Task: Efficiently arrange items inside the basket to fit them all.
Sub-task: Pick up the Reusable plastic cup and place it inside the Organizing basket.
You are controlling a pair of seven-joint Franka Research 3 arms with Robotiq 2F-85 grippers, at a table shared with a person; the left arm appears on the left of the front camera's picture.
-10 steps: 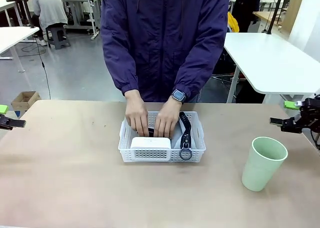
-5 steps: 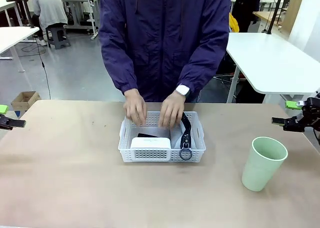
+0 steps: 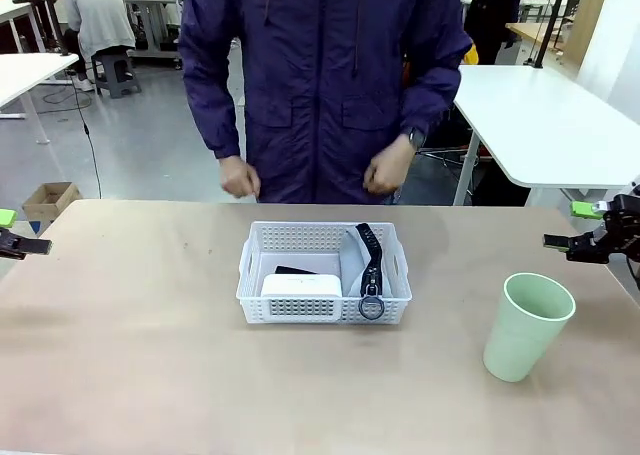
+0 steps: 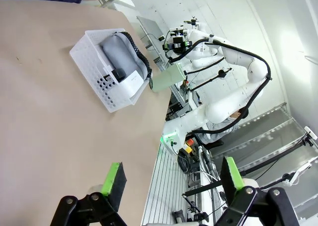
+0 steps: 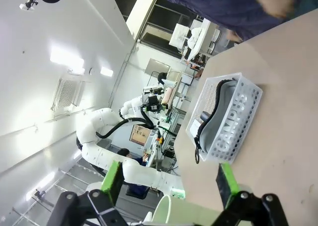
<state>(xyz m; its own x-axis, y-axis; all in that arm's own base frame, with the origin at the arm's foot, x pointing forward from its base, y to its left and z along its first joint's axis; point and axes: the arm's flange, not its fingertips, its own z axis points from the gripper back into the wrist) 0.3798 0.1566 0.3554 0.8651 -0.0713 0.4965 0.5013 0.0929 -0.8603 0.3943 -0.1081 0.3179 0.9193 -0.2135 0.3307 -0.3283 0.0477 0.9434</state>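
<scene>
Front view: shows basket [image 3: 300,311] at centre of table [image 3: 140,375], long side toward the camera. Holds white box [image 3: 301,284] in its 7 o'clock corner, against the near wall. Holds black stapler [image 3: 296,271] at 12 o'clock of the box, touching it and mostly hidden. Carries grey soft case [image 3: 352,263] in the 3 o'clock half, with black strap [image 3: 374,260] running over it from 12 to 6 o'clock and ring [image 3: 371,306] lying over the near wall. Shows pale green cup [image 3: 528,325] upright on the table at 4 o'clock of the basket, well apart from it. Shows one hand [image 3: 240,180] and the other hand [image 3: 385,170] of the person off the table at 12 o'clock of the basket, touching nothing. Shows left jaws at the 9 o'clock edge and right jaws at the 3 o'clock edge, at 1 o'clock of the cup.

Left wrist view: shows left jaws spread fully wide, gripping nothing, over bare table, with the basket far off at 11 o'clock.

Right wrist view: shows right jaws spread equally wide, nothing between the pads, with the basket at 1 o'clock and the cup rim at 6 o'clock.
</scene>
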